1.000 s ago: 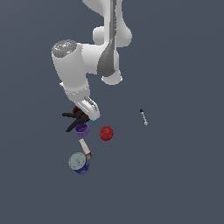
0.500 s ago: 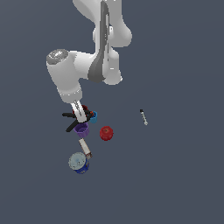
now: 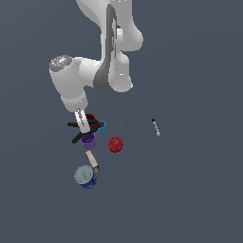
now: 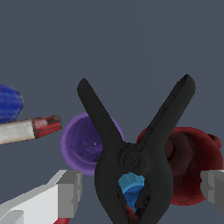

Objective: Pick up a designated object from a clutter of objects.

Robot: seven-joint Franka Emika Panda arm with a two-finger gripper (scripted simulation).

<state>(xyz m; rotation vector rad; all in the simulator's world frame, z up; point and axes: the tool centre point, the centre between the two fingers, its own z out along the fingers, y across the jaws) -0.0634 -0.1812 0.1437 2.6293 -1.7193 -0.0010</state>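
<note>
The black spring clamp (image 4: 131, 162) lies flat with its two long handles splayed and its red-tipped jaws near the frame edge. In the exterior view the clamp (image 3: 75, 126) sits at the top of the clutter. My gripper (image 4: 142, 190) is open. One finger (image 4: 65, 192) stands on each side of the clamp's body without touching it. In the exterior view the gripper (image 3: 83, 124) points down right over the clamp. A purple cup (image 4: 81, 144), a dark red cup (image 4: 190, 168) and a blue cup (image 4: 131, 186) crowd around the clamp.
Purple cup (image 3: 88, 140), blue cup (image 3: 101, 126) and dark red cup (image 3: 90, 117) touch or nearly touch the clamp. A small box (image 3: 92, 160) and a blue can (image 3: 85, 176) lie below. A red ball (image 3: 115, 144) and a marker (image 3: 155, 126) lie toward the exterior view's right.
My gripper has shifted toward the exterior view's left and swung to point straight down over the clamp. The objects have not moved.
</note>
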